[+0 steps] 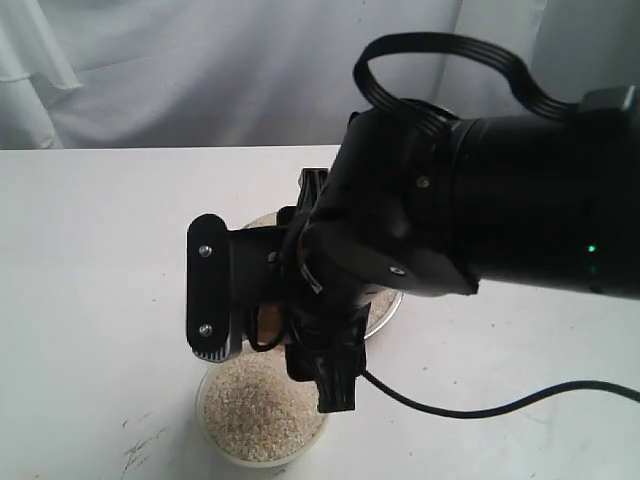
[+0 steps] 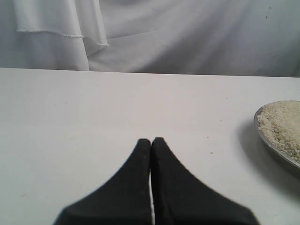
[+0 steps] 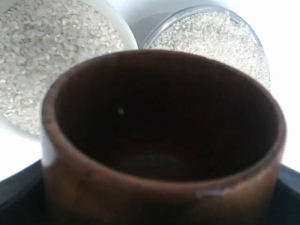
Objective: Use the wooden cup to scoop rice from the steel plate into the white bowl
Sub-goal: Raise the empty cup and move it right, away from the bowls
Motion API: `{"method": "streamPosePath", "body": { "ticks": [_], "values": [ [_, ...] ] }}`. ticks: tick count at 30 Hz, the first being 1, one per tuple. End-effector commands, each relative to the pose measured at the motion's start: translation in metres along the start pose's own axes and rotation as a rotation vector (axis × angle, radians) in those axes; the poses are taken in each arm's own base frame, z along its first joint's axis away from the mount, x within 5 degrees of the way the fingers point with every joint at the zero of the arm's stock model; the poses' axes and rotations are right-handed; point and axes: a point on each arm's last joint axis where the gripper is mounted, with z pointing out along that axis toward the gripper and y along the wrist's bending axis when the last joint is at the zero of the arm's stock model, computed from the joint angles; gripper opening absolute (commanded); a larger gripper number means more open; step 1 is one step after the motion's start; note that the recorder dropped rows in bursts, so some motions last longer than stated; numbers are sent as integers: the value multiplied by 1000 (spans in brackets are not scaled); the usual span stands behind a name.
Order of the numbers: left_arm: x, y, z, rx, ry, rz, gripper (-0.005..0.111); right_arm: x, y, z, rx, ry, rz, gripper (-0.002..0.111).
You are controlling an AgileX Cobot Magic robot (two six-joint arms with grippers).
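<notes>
The wooden cup (image 3: 159, 187) fills the right wrist view. It is held roughly upright in my right gripper (image 1: 270, 335), which is shut on it. Its dark inside holds a single grain. In the exterior view the cup (image 1: 268, 322) hangs just above the far rim of the white bowl (image 1: 215, 440), which is filled with rice (image 1: 260, 405). The steel plate (image 1: 386, 312) lies behind, mostly hidden by the arm. From the right wrist, rice (image 3: 211, 37) still lies in the plate (image 3: 161, 29) beside the bowl (image 3: 123, 33). My left gripper (image 2: 151, 140) is shut, empty, over bare table.
A white table (image 1: 90, 260) carries everything, with a white cloth backdrop (image 1: 200, 70) behind it. The black right arm (image 1: 480, 200) and its cable (image 1: 480, 405) cover the table's right middle. The left wrist view catches the plate's edge with rice (image 2: 281, 124) to one side.
</notes>
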Motion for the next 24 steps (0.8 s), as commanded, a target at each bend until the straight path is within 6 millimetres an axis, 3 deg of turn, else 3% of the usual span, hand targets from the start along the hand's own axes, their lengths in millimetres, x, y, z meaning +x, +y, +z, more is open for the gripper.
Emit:
{"method": "streamPosePath", "body": {
  "ticks": [1, 5, 10, 19, 24],
  "values": [
    [1, 0, 0, 2, -7, -4, 0, 2, -5, -4, 30, -17, -54, 0],
    [1, 0, 0, 2, -7, -4, 0, 4, -10, -3, 87, 10, -76, 0],
    [1, 0, 0, 2, -7, -4, 0, 12, -22, 2, 47, -89, 195, 0],
    [1, 0, 0, 2, -7, -4, 0, 57, -65, -8, 98, -213, 547, 0],
    [1, 0, 0, 2, -7, -4, 0, 80, -69, -2, 112, -294, 756, 0]
  ]
}}
